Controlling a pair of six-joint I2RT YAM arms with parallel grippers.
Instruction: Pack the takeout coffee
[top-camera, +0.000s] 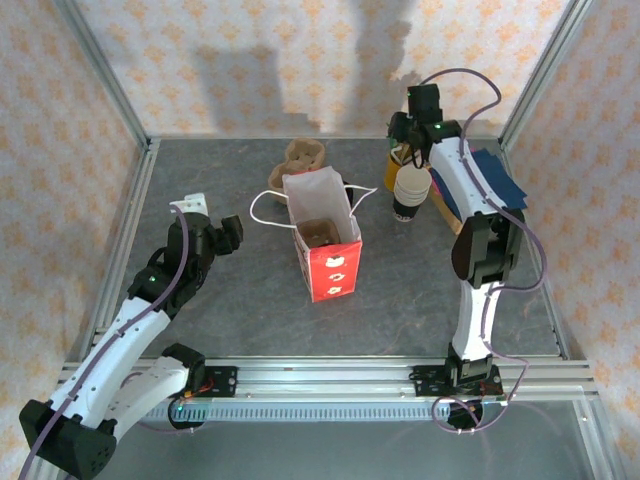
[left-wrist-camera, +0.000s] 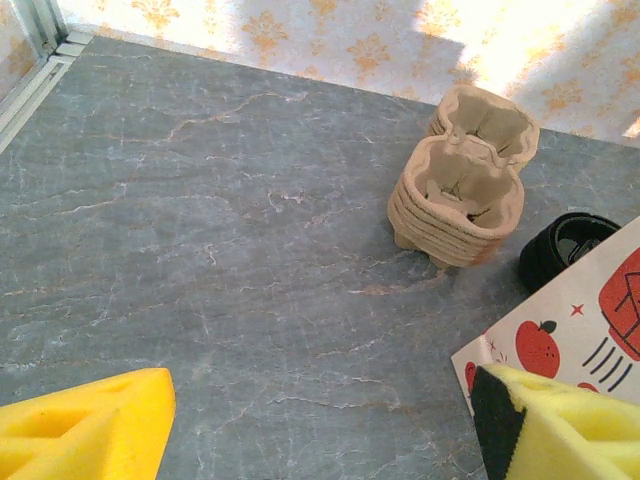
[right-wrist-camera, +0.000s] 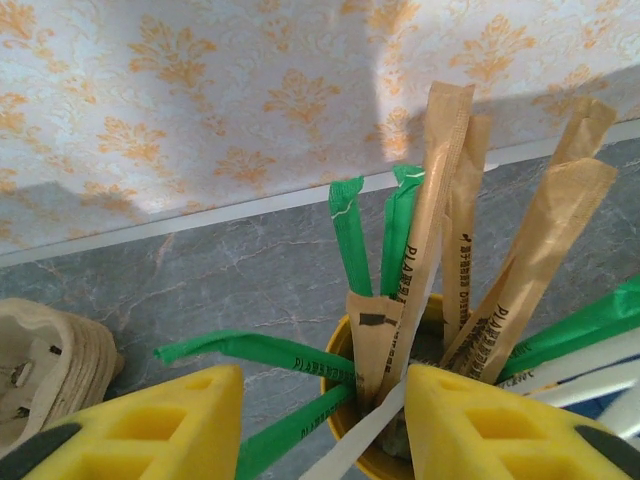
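The lidded takeout coffee is hidden from me. A red and white paper bag (top-camera: 328, 255) stands open mid-table with a brown cup carrier (top-camera: 320, 232) inside; its printed corner (left-wrist-camera: 590, 330) shows in the left wrist view. My left gripper (top-camera: 225, 232) (left-wrist-camera: 320, 440) hangs open over bare table left of the bag, holding nothing. My right gripper (top-camera: 403, 150) (right-wrist-camera: 320, 430) is open at the far right, its yellow fingers (right-wrist-camera: 150, 430) straddling a yellow cup (right-wrist-camera: 400, 455) of wrapped straws (right-wrist-camera: 435, 230). Some straws lie between the fingers.
A stack of brown pulp carriers (top-camera: 303, 155) (left-wrist-camera: 460, 195) sits behind the bag, with black lids (left-wrist-camera: 570, 245) beside it. A stack of nested white cups (top-camera: 408, 190) stands just in front of the straw cup. Blue sheets (top-camera: 492, 175) lie far right. Metal frame rails edge the table.
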